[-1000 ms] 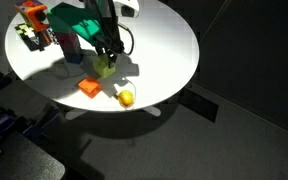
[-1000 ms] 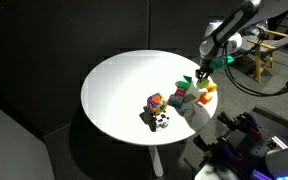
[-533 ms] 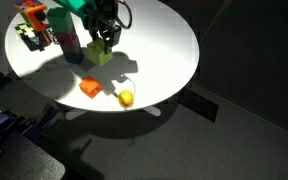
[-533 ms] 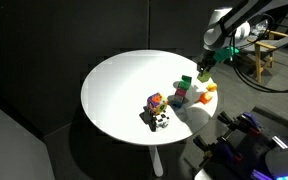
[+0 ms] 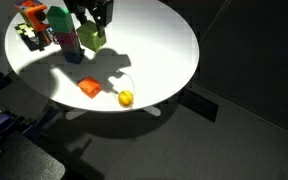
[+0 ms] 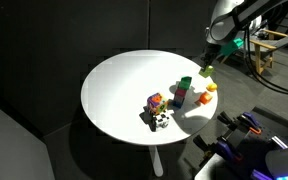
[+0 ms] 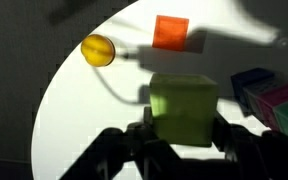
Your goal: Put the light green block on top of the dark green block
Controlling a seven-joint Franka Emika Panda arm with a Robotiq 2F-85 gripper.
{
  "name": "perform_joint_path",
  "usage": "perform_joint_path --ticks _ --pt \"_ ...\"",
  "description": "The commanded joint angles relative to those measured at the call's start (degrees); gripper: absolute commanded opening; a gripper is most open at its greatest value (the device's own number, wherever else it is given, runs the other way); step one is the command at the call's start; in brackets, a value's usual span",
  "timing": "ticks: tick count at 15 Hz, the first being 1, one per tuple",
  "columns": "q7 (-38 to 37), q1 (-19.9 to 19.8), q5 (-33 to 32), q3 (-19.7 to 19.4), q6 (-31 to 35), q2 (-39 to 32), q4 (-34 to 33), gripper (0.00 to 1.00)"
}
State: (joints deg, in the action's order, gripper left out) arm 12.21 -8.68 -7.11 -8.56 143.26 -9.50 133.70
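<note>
Wrist view is showing the gripper (image 7: 182,132) clamping the light green block (image 7: 182,106) between its two dark fingers (image 7: 140,136), one pressing on each side of the cube, so the jaws are closing firmly on it. Beyond the block, the orange-red cube (image 7: 170,31) and the yellow ball (image 7: 97,50) are lying apart from each other on the white round table (image 7: 89,115). At the right edge of this view, part of the block tower (image 7: 271,97) is showing blue, pink and green faces, close beside the held cube but not touching it. In an exterior view the gripper (image 5: 92,27) is holding the light green block (image 5: 92,39) off the tabletop, with its shadow falling on the table (image 5: 164,50) below it, and the cube is hanging just beside the tower, whose top piece is the dark green block (image 5: 59,17). The orange-red cube (image 5: 89,88) and the yellow ball (image 5: 125,98) are sitting near the table's front edge, well apart from the tower, while a cluster of other toys (image 5: 28,30) is standing at the far left. In an exterior view from another side, the light green block (image 6: 206,72) is hanging under the gripper (image 6: 206,64) to one side of the dark green block (image 6: 185,82), clearly apart from it and not resting on it.
</note>
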Motion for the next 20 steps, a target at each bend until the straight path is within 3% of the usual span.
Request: perform_joint_path --ticks 1,2,3,14,15,20 --pt "3.07 -0.15 -1.76 0.29 -2.22 4.48 2.08 0.30" --pt "3.52 -0.22 -1.46 0.29 -2.50 4.93 2.16 0.30" --pt "2.02 -0.15 -0.40 0.35 -1.26 2.24 0.78 0.55" --pt "2.66 -0.13 -0.39 0.33 -1.63 3.33 1.38 0.55" --pt "2.67 -0.13 -0.39 0.33 -1.63 3.33 1.38 0.30" --pt "3.44 0.13 -1.03 0.61 -1.85 5.07 1.88 0.30"
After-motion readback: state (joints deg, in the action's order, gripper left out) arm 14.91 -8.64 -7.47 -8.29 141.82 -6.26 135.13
